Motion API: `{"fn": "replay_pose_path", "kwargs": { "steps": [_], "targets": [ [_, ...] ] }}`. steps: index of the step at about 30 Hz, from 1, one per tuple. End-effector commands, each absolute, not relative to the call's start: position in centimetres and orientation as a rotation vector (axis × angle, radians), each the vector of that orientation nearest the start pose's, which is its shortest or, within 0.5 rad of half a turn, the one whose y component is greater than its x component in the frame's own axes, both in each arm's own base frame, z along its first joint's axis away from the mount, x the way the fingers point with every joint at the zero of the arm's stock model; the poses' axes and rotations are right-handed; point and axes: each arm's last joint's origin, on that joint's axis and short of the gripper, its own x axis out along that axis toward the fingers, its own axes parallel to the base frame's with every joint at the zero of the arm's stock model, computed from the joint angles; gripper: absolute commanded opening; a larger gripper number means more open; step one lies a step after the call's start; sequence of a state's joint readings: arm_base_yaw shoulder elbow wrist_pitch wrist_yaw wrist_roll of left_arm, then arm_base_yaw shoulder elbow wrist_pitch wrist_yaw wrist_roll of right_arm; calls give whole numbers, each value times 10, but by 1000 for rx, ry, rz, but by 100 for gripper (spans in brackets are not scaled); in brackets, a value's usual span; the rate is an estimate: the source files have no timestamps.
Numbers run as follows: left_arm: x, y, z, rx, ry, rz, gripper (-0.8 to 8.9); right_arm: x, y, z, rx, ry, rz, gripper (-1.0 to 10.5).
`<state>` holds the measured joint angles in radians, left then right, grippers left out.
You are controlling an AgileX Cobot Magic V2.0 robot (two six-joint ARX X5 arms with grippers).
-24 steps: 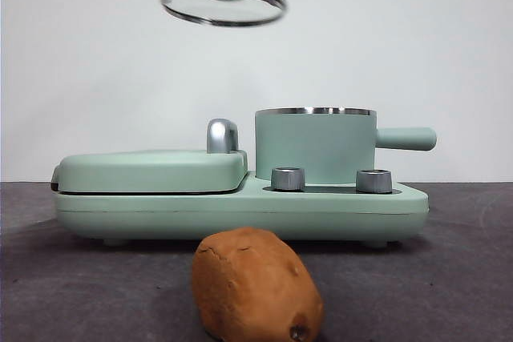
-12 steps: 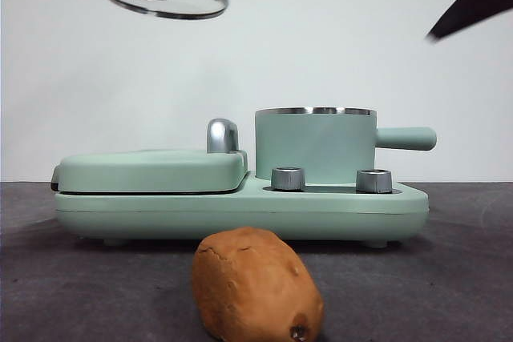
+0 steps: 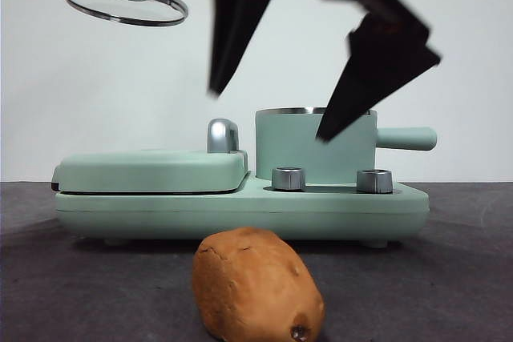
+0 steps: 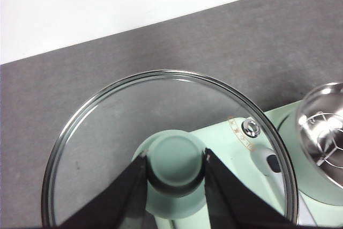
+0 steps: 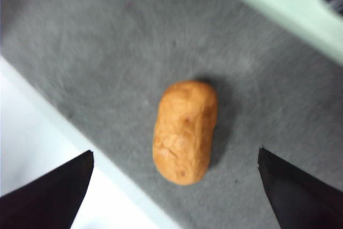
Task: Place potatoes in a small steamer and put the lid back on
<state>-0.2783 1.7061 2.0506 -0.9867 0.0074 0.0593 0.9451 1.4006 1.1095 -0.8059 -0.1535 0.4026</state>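
Nearest the front camera, the potato lies on its side on the dark tabletop, just in front of the mint-green cooker base and apart from it, its dark eye turned toward the camera. The right gripper hangs above it with its jaws spread wide; the right wrist view shows the potato lying free between and beyond the two jaw tips, nothing touching it, which reads as a lineup for a straddling grasp across its narrow width. Behind the potato, on the cooker base, the small steamer stands upright and uncovered, its steel rim bare and its handle pointing off to the side, so its mouth is free to receive the potato. Beside it sits the flat griddle cover, closed. Farthest up and off to the side, the left gripper has its jaws clamped on the green knob of the lid; the front view shows the lid held high and slightly tilted, well clear of the steamer, probably parked there so the other arm has room to work.
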Motion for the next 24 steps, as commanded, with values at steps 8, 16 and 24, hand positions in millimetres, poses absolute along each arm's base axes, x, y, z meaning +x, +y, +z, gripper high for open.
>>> {"fn": "replay_pose_path", "kwargs": {
  "steps": [8,16,24],
  "targets": [
    [332,-88,458,124,568,-290,14,168,265,231,-229,1400,682,488],
    [332,-87,458,122,566,-290,14,174,279,197,-283,1479,649,487],
    [332,-87,458,122,567,-290,14,179,286,184,-292,1476,653,311]
  ]
}}
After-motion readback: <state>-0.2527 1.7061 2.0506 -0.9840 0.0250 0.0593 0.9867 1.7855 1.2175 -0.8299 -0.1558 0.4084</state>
